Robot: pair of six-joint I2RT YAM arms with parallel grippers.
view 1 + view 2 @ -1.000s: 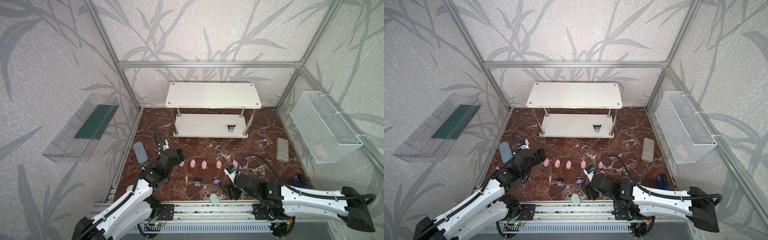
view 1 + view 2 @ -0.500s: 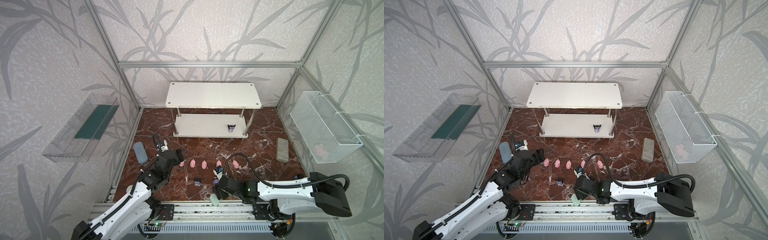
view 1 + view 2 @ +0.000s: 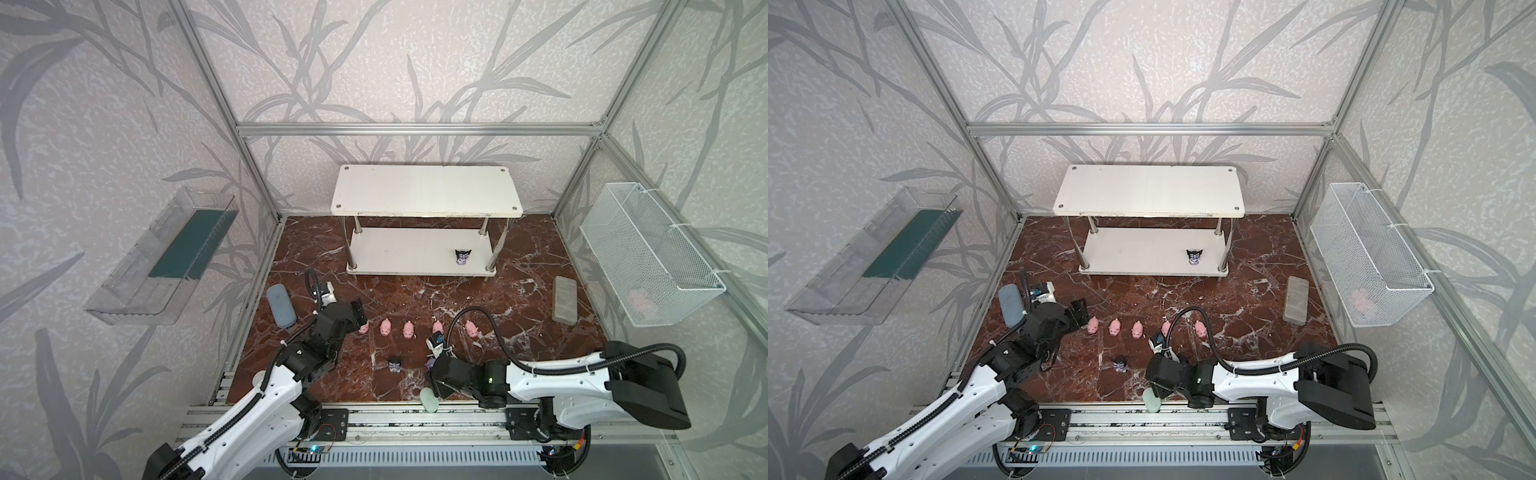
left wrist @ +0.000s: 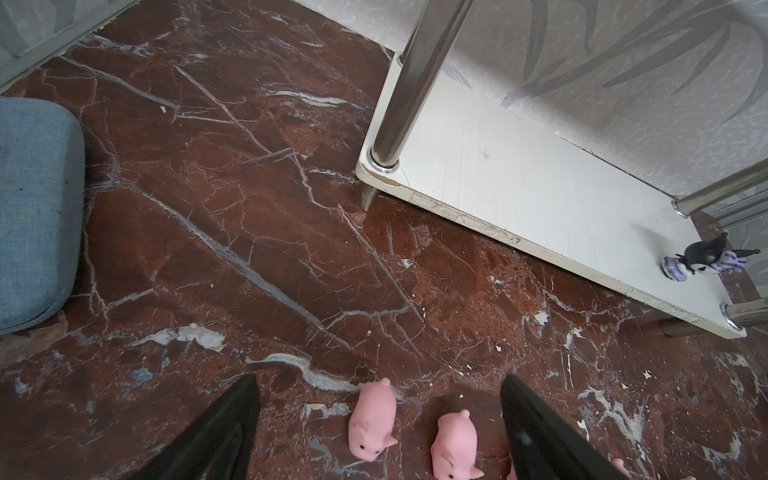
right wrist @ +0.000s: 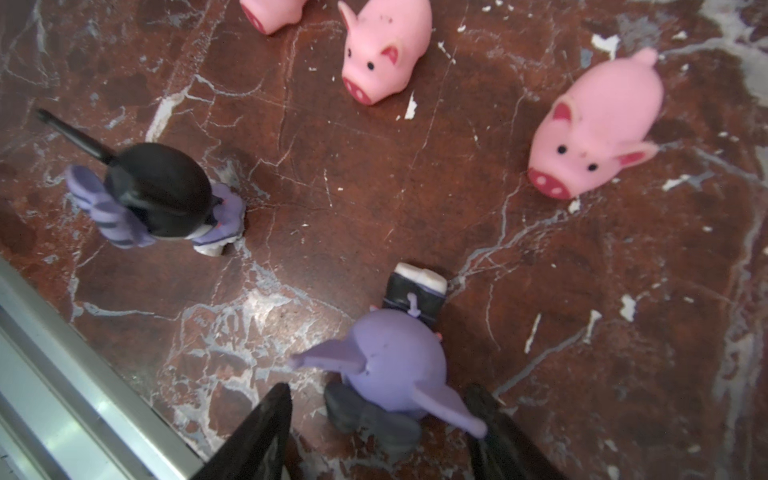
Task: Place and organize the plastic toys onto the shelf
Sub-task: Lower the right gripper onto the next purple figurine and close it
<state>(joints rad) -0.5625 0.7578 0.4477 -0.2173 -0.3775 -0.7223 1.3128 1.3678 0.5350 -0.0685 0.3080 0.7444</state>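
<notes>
My right claw is down at the brown marbled surface, near the middle of its front edge. Its two black fingers are spread on either side of a tiny purple-headed figurine with pointed ears, which rests on the surface. A gap shows beside one finger, so this claw is released and is not pinching the toy. A second tiny black-and-purple figurine stands just beside it, toward the left edge. A pale green oval piece lies at the front edge, partly under the right wrist.

My left claw is raised well above the surface nearer the left edge, spread wide and grasping nothing. Two of the five tiny pink pig figurines with red snouts sit between its fingertips in the left wrist view. All five pigs stand in a row running parallel to the front edge.

The white two-tier shelf with silver metal posts stands at the middle of the back edge. A third pointed-eared figurine stands on its lower board, near the front right corner.

A grey-blue oblong pad lies along the left edge and a grey oblong block lies near the right edge. A clear plastic tray hangs on the left wall. A white wire basket hangs on the right wall, holding something pink that is too blurred to identify.
</notes>
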